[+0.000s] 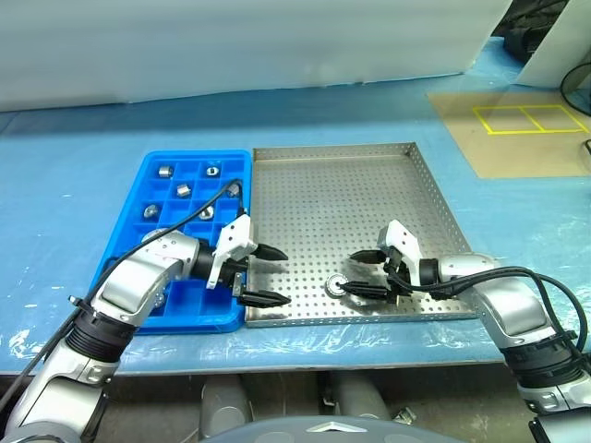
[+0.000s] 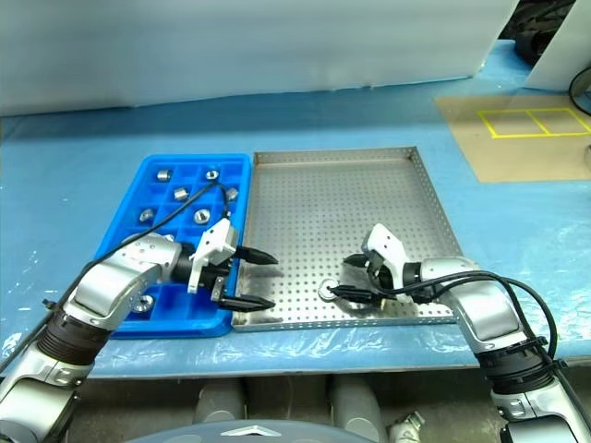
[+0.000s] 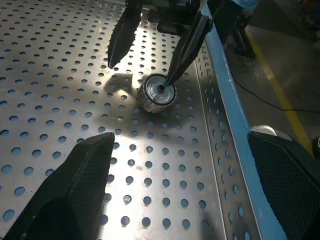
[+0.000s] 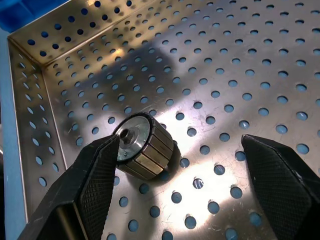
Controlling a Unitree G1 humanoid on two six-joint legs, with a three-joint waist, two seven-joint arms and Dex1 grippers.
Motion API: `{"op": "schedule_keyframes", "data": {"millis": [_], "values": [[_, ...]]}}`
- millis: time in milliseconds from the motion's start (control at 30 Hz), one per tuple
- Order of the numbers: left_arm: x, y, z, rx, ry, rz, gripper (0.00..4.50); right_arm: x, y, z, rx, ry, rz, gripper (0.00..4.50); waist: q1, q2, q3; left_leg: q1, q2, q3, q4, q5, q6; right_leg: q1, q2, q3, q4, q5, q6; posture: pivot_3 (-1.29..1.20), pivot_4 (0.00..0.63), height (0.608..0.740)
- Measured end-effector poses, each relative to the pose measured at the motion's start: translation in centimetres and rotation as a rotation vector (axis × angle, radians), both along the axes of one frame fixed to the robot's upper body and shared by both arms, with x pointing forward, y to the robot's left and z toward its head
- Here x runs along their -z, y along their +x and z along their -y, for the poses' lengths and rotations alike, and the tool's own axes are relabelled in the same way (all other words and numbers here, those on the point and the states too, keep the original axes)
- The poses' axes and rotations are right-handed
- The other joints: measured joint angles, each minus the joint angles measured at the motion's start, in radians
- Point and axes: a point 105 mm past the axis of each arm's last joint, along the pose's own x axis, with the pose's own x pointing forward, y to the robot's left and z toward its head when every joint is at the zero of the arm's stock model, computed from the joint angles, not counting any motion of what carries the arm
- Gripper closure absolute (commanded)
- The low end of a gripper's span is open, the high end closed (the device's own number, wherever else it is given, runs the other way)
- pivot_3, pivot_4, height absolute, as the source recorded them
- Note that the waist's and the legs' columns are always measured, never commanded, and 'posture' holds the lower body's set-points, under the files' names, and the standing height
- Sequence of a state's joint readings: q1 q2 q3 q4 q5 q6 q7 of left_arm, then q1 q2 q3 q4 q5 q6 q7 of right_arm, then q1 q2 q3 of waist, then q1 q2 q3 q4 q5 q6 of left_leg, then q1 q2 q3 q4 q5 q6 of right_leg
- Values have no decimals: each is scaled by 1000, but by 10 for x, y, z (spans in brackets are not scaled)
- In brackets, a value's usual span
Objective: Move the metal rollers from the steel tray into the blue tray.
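While one metal roller (image 1: 339, 286) lies in the steel tray (image 1: 369, 185) near its front rim, the right gripper (image 1: 367, 274) stands with jaws open, one fingertip at the roller's end. The left gripper (image 1: 269, 274), jaws wide, hovers over the steel tray's edge beside the blue tray (image 1: 129, 221), which holds several rollers (image 1: 184, 190).

Blue sheet (image 1: 74, 175) covers tabletop. Tan mat (image 1: 517, 138) with yellow rectangle outline (image 1: 528, 118) at far right corner. White panel (image 1: 231, 46) along far edge.

One metal roller (image 2: 329, 291) on steel tray (image 2: 369, 185) near front rim, right pincer (image 2: 349, 277) open beside it.
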State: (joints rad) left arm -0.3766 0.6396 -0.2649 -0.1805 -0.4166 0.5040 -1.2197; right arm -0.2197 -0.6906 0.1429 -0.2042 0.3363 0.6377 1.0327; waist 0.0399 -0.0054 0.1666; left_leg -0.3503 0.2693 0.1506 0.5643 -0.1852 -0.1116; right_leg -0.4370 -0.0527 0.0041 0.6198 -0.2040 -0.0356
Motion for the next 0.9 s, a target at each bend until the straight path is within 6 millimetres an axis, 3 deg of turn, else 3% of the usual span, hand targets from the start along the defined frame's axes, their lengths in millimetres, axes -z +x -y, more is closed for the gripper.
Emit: {"op": "schedule_keyframes", "data": {"millis": [233, 367, 700, 900], "values": [[-1, -1, -3, -32, -9, 5, 0, 9, -6, -13, -70, -10, -13, 466, 2, 0, 0, 0, 0, 0, 0, 0, 0, 1, -1, 0, 0, 0, 0, -85, 150, 740], [-1, 1, -5, -49, -5, 5, 0, 11, 1, -14, -71, -20, 1, 466, 2, 0, 0, 0, -1, 0, 0, 0, 0, 1, -1, 0, 0, 0, 0, -79, 150, 740], [-4, 0, -6, -58, -3, 11, 0, 13, 5, -11, -76, -27, 15, 2705, 4, 0, 0, 0, -1, 0, 0, 0, 0, 1, -1, -1, 0, 0, 0, -72, 150, 740], [-6, 0, -11, -71, 6, 20, 0, 10, 13, -14, -77, -46, 62, 2746, 3, 0, 0, 0, -1, 0, 0, 0, 0, 0, -1, -1, 1, 0, 0, -46, 150, 740]]}}
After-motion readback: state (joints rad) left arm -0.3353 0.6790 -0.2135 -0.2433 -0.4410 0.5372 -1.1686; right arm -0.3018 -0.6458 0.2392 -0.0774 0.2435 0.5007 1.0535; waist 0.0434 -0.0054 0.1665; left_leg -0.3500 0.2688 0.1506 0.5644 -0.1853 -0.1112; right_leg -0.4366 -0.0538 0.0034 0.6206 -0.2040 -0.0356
